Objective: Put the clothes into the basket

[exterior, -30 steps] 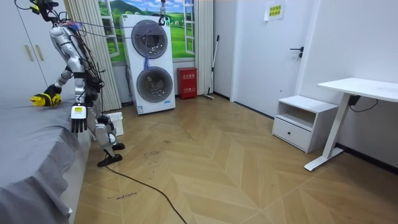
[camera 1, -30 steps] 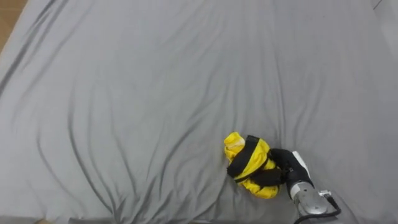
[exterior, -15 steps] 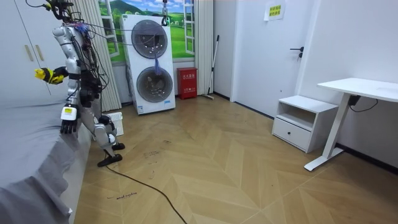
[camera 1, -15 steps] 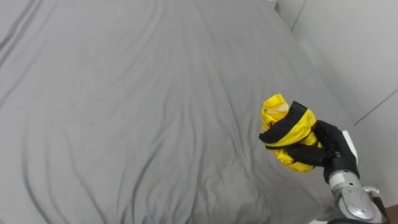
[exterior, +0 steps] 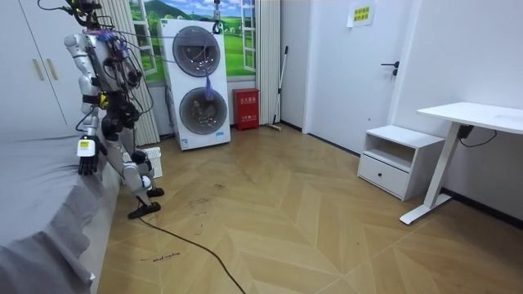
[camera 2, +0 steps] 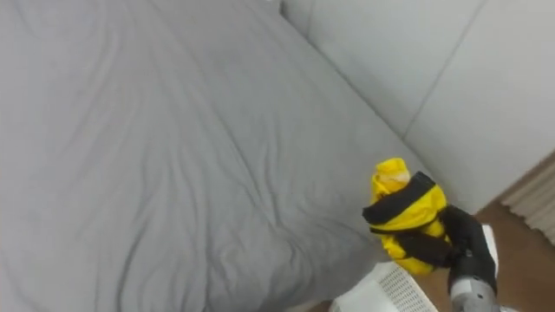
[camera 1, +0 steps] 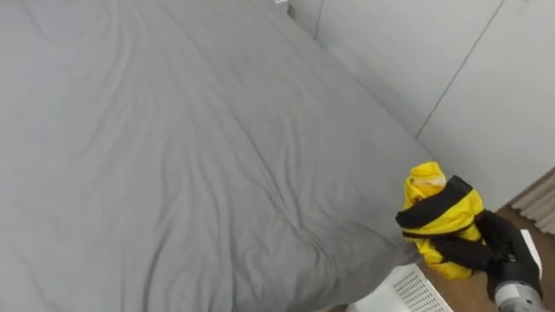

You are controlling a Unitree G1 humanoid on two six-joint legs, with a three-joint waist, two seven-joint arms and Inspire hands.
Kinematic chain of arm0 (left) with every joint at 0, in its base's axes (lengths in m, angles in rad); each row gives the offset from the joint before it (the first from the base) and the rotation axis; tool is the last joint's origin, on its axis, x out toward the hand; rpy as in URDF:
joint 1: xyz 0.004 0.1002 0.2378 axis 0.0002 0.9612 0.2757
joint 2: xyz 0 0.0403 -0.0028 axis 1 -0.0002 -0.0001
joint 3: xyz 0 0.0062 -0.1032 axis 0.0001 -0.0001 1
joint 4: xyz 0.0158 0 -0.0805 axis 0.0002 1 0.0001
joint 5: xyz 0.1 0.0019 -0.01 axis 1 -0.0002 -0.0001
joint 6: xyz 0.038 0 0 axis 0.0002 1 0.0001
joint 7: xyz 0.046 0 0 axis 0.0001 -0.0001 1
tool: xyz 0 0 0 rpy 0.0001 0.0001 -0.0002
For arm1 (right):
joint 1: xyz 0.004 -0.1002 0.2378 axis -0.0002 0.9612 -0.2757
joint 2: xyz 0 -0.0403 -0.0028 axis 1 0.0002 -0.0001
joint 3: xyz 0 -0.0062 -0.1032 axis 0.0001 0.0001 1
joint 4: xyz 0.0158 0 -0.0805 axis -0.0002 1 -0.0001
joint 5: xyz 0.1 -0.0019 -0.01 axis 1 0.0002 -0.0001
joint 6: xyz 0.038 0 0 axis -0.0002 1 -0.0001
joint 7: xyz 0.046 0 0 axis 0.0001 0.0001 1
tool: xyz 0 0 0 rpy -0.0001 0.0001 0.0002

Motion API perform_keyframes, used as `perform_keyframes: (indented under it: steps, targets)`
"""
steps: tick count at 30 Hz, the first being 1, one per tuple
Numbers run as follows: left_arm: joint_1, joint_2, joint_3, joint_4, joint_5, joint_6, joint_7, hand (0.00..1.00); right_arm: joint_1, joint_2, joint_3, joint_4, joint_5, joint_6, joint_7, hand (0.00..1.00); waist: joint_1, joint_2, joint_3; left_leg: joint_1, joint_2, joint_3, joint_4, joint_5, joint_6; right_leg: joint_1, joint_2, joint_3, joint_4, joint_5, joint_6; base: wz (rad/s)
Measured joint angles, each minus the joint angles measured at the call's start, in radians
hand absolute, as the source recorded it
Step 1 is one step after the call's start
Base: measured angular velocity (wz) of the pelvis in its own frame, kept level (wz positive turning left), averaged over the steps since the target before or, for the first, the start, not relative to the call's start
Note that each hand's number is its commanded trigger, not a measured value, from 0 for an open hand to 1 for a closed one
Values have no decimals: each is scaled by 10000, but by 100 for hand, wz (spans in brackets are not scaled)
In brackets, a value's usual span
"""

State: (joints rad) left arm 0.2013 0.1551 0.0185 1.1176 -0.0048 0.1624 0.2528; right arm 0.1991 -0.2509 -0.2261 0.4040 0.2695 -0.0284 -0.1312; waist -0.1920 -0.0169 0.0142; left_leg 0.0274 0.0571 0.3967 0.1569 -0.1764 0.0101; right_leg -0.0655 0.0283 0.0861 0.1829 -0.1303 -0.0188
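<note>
Grey bed (camera 1: pixel 173 156), stacked washing machines (exterior: pixel 198 82); white desk (exterior: pixel 478 116)

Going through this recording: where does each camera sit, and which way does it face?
Left eye view: on the robot's head, looking down at the edge of the grey bed and the white basket; its right hand grips a yellow-black garment.
Right eye view: just beside it, same scene, same hand and garment.
Room view: across the wooden floor, facing the washing machines; the whole robot stands by the bed, left hand hanging.
Shared: bed and basket appear in all three.
</note>
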Motion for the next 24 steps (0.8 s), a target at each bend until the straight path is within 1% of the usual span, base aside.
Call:
perform_keyframes:
  steps: [3,4,5,6,7,8,9,10,11,13,14,15,16,17,18,20,21,22,24]
  targets:
    - [47,9,-7,1,-2,232,17,0,-21,2,-158,685,334,18,-238,100,-115,61,11,-125,21,402,36,-16,-29,-435,120,379,337,2,-10,-37]
    - [60,8,-58,2,-5,285,15,0,-51,0,-223,836,499,42,-364,100,-213,141,25,-303,42,537,99,-24,-33,-667,141,488,413,14,-20,-38]
    - [59,7,-197,16,-4,296,12,0,-203,-1,-378,1122,480,39,-393,100,-450,262,33,-586,48,550,152,-38,-10,-933,136,504,389,103,-4,-17]
    - [58,6,-265,23,-4,296,9,0,-292,-1,-462,1304,479,39,-409,100,-558,319,46,-706,44,557,155,-51,11,-1045,135,516,401,118,10,-9]
    - [56,5,-354,24,-10,295,-4,0,-409,-3,-673,1648,496,41,-410,100,-626,414,60,-891,25,579,167,-44,21,-1290,138,614,469,158,25,-12]
    - [55,6,-413,24,-10,294,-21,0,-477,-11,-772,1824,525,42,-416,100,-626,459,84,-966,23,626,198,-45,24,-1417,151,692,552,158,28,-29]
    - [55,6,-532,23,-10,291,-92,0,-623,-37,-976,2137,556,35,-422,100,-656,590,107,-1175,31,676,357,-76,69,-1677,170,813,697,156,41,-28]
    - [45,6,-715,9,-12,204,-133,0,-753,-69,-1159,2278,607,25,-521,100,-801,752,121,-1403,29,718,490,-105,112,-1946,174,908,837,135,81,-27]
    - [20,18,-771,-29,-10,77,-135,0,-816,-130,-1174,2377,693,-39,-591,100,-828,844,112,-1490,7,742,496,-120,131,-2100,177,972,936,127,94,-26]
    - [-99,97,-1005,20,-18,61,-229,0,-1099,-397,-1163,2726,942,-192,-832,100,-892,1183,118,-1864,-37,825,516,-144,178,-2695,153,1102,1349,88,151,-33]
    - [-109,129,-1087,21,-18,27,-240,0,-1139,-443,-1161,2792,969,-258,-899,100,-891,1256,112,-1982,-54,862,544,-143,179,-2837,145,1140,1428,81,162,-25]
    - [-130,212,-1192,19,-11,-124,-249,0,-1260,-504,-1140,2954,988,-354,-1057,100,-877,1352,108,-2206,-157,894,625,-144,191,-3162,136,1211,1661,47,185,-20]
    - [-154,290,-1195,20,-17,-293,-249,0,-1475,-516,-1124,3149,1062,-389,-1188,100,-858,1393,108,-2370,-180,972,659,-136,209,-3467,129,1309,1907,-6,198,-17]
    - [-174,311,-1186,19,-15,-403,-249,0,-1587,-529,-1124,3293,1122,-424,-1205,100,-863,1412,97,-2441,-183,983,663,-125,226,-3580,111,1316,2002,-27,200,-8]
    - [-326,318,-1192,16,-15,-585,-250,0,-1728,-596,-1118,3479,1250,-456,-1244,100,-841,1483,104,-2546,-207,995,662,-105,259,-3734,85,1315,2094,-47,220,0]
    - [-530,316,-1223,10,-27,-693,-257,0,-1890,-713,-1070,3749,1421,-532,-1286,100,-730,1568,110,-2657,-260,988,658,-102,272,-3870,64,1333,2167,-72,237,2]
    - [-592,317,-1223,11,-30,-794,-259,0,-1998,-744,-978,3929,1538,-654,-1359,100,-685,1619,108,-2758,-315,964,659,-88,293,-3961,51,1317,2188,-72,237,5]
    - [-633,317,-1227,10,-30,-874,-259,0,-2075,-745,-872,4070,1606,-753,-1393,100,-638,1640,100,-2863,-337,957,657,-57,339,-4098,38,1317,2268,-75,240,5]
    - [-717,317,-1388,14,-36,-990,-258,0,-2187,-765,-698,4256,1584,-800,-1404,100,-500,1640,101,-3016,-352,956,654,-26,372,-4288,21,1320,2350,-82,246,4]
